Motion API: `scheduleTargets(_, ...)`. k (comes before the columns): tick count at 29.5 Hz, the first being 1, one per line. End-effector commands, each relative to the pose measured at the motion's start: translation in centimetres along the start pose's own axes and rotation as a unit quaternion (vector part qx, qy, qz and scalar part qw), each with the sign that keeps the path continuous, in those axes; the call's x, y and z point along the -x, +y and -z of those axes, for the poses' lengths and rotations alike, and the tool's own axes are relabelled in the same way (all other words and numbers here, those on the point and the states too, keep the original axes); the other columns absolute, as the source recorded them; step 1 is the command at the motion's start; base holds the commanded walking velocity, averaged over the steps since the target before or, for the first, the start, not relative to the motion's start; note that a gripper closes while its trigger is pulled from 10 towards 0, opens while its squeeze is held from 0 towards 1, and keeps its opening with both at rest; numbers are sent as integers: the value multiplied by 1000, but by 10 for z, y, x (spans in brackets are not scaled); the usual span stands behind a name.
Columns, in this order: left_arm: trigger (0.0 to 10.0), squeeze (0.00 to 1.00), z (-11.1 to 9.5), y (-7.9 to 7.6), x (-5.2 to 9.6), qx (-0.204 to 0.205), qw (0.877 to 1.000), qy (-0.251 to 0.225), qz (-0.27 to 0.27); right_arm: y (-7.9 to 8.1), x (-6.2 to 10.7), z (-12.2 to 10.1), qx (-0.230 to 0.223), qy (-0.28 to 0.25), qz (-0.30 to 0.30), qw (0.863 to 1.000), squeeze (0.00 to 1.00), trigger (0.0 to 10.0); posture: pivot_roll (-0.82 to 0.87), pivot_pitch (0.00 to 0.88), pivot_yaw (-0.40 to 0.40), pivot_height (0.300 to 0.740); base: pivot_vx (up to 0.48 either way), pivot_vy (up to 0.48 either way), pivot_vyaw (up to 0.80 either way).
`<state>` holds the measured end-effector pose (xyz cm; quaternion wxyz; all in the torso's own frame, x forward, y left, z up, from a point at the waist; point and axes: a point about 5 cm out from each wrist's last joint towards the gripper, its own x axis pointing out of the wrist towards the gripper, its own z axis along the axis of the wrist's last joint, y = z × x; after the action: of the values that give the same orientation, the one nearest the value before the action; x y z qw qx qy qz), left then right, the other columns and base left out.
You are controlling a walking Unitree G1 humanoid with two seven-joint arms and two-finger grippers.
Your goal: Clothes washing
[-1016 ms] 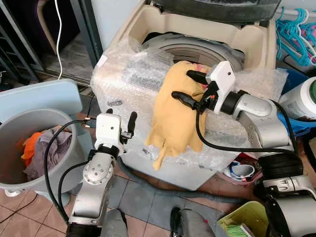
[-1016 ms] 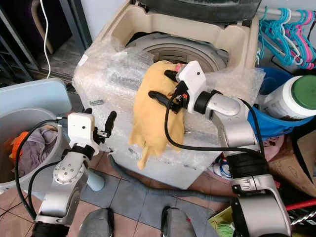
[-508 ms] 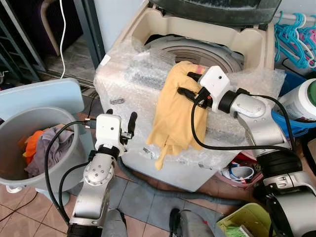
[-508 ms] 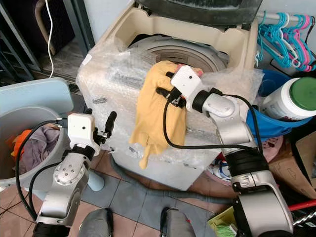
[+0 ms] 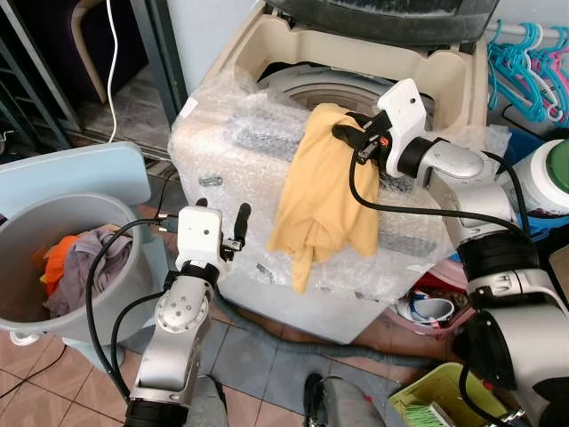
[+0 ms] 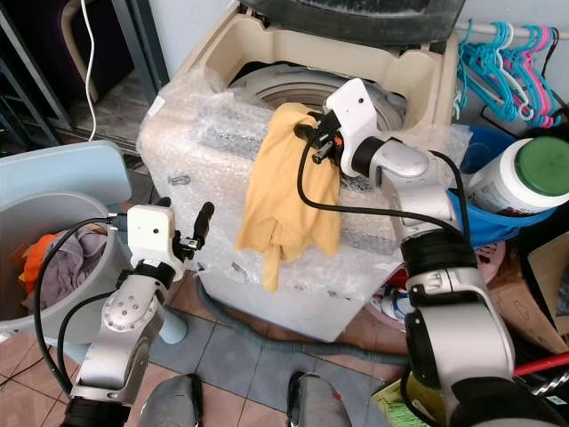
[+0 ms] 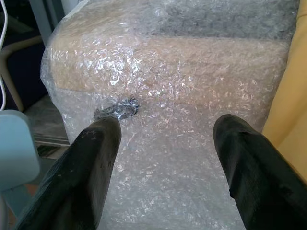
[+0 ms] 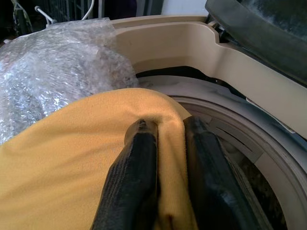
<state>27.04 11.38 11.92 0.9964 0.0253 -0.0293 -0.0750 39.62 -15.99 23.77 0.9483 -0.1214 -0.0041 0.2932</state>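
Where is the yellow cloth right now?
The yellow cloth hangs over the bubble-wrapped front edge of the beige top-loading washing machine, pinched at its top by the right claw beside the drum opening.

Even, bright daylight is seen in all views, with soft shadows. Glare is noted on the bubble wrap. Near black fingers are rendered slightly soft.

- mustard-yellow garment; plain, no print
- beige washing machine; clear bubble wrap over it
- pale blue bin; orange and greyish, perhaps mauve, clothes
- teal and pink hangers
- black fingers
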Motion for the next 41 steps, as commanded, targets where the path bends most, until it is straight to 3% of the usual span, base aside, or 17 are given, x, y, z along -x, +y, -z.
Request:
scheduleTargets(1,10000,0,-1,1,-1,0,1000,-3,-5,-13,3,-2,-12,8,30,999,0,0,12,109,-31,740,0,0,0)
scheduleTargets(6,10000,0,-2,2,-4,1,1000,-6,-11,-26,-4,-23,-46,-5,62,997,0,0,13,96,-35,740,0,0,0)
scheduleTargets(8,10000,0,-2,2,-5,2,1000,-8,-12,-39,-6,-50,-28,-56,132,989,0,0,11,94,-35,740,0,0,0)
scheduleTargets(9,10000,0,-2,2,-5,2,1000,-8,-12,-39,-6,-50,-28,-56,132,989,0,0,11,94,-35,740,0,0,0)
scheduleTargets(10,10000,0,-3,1,-7,3,1000,-10,-11,-49,-2,-79,-14,-120,186,975,0,0,13,88,-34,740,0,0,0)
scheduleTargets(11,10000,0,-3,1,-7,3,1000,-10,-11,-49,-2,-79,-14,-120,186,975,0,0,13,88,-34,740,0,0,0)
scheduleTargets(12,10000,0,-3,0,-8,3,1000,-12,-10,-55,3,-105,-8,-181,219,959,0,0,13,88,-34,740,0,0,0)
scheduleTargets(15,10000,0,-4,0,-9,3,1000,-14,-13,-56,9,-140,37,-237,227,944,0,0,20,86,-39,740,0,0,0)
scheduleTargets(16,10000,0,-4,1,-8,3,1000,-15,-16,-55,9,-143,57,-240,227,942,0,3569,21,85,-41,740,0,0,0)
scheduleTargets(17,10000,0,-4,1,-8,3,1000,-16,-18,-55,9,-144,69,-241,228,941,0,3569,21,85,-41,740,0,0,0)
scheduleTargets(18,10000,0,-4,2,-8,4,1000,-17,-20,-53,9,-145,91,-240,224,940,1000,10000,22,84,-43,740,0,0,0)
scheduleTargets(23,10000,0,-4,0,-8,5,1000,-17,-15,-44,0,-115,161,-182,181,953,1000,10000,11,86,-38,740,0,0,0)
scheduleTargets(27,10000,0,-3,-1,-8,6,1000,-17,-11,-51,10,-85,142,-160,147,966,1000,10000,0,92,-28,740,0,0,0)
scheduleTargets(34,10000,0,-2,0,-8,4,1000,-15,-6,-56,30,-82,149,-198,99,964,1000,10000,-9,101,-19,740,0,0,0)
scheduleTargets(38,10000,0,-2,0,-8,4,1000,-13,-3,-52,35,-76,100,-198,36,974,1000,10000,-14,103,-14,740,0,0,0)
scheduleTargets(41,10000,0,-2,0,-8,4,1000,-14,-2,-36,38,-52,39,-171,-55,983,1000,10000,-15,106,-9,740,0,0,0)
